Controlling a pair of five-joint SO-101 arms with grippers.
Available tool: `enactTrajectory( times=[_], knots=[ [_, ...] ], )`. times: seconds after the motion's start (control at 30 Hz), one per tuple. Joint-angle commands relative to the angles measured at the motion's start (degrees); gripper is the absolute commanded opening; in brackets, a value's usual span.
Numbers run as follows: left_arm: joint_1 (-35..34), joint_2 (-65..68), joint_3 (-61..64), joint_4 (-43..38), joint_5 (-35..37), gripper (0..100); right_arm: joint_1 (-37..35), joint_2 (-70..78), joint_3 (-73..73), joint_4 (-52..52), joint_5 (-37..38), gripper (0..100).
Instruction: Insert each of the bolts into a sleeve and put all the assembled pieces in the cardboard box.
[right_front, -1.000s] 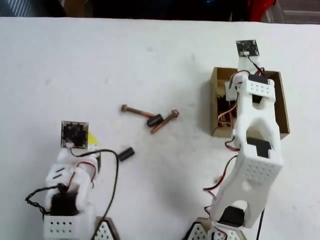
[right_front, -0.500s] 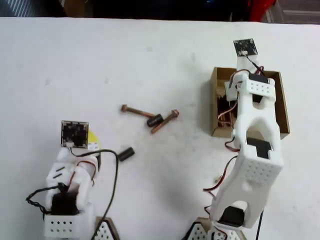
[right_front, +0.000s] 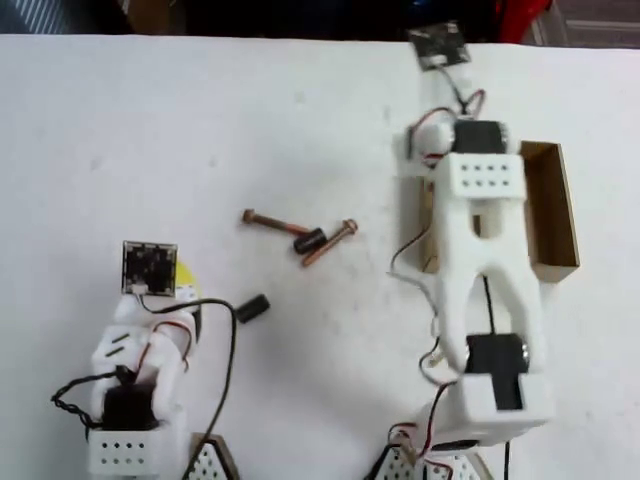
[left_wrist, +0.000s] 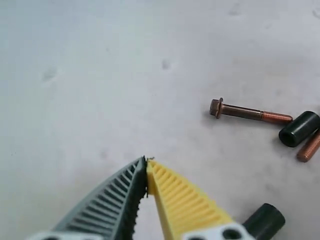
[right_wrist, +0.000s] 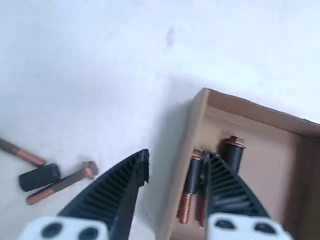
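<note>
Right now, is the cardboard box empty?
No: the cardboard box holds bolts in black sleeves on its floor.

Open counter (right_front: 150, 120) fills the upper left; bolts (right_front: 268, 222) and a sleeve (right_front: 310, 241) clutter the centre; the right arm (right_front: 482, 245) overhangs the cardboard box (right_front: 558, 212).

Standing over the tabletop (right_front: 200, 120), I can't find a single word, number or sign that can be read. The cardboard box (right_front: 555, 210) shows plain brown walls. The small circuit board (right_front: 150, 265) on the left arm's wrist carries only specks too fine to make out.
</note>
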Motion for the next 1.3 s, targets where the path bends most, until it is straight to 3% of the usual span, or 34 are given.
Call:
enactTrajectory(
  times=[0.0,0.23,0.47,0.8,1.03,1.27],
  knots=[
    [-4.35,-0.31,-0.88,-1.58,-0.70,2,-6.90,-6.29,-2.11,4.18,-1.41,15.2],
    [-8.92,-0.31,-1.49,-1.93,-0.70,2,-21.41,-9.89,-2.11,12.62,-1.14,15.2],
    [-12.88,-0.31,-1.49,-1.67,-0.70,2,-30.37,-9.80,-2.02,14.02,-0.44,15.2],
    [-23.43,-0.31,-1.05,-1.41,-0.70,2,-39.43,-9.80,8.53,13.67,26.20,15.2],
    [-28.09,-0.31,-1.05,-1.41,-0.70,2,-41.80,-9.80,16.70,10.42,43.25,15.2],
    [-29.14,-0.31,-1.41,0.70,-0.62,2,-41.89,-9.71,25.23,-4.09,50.20,15.2]
  ],
)
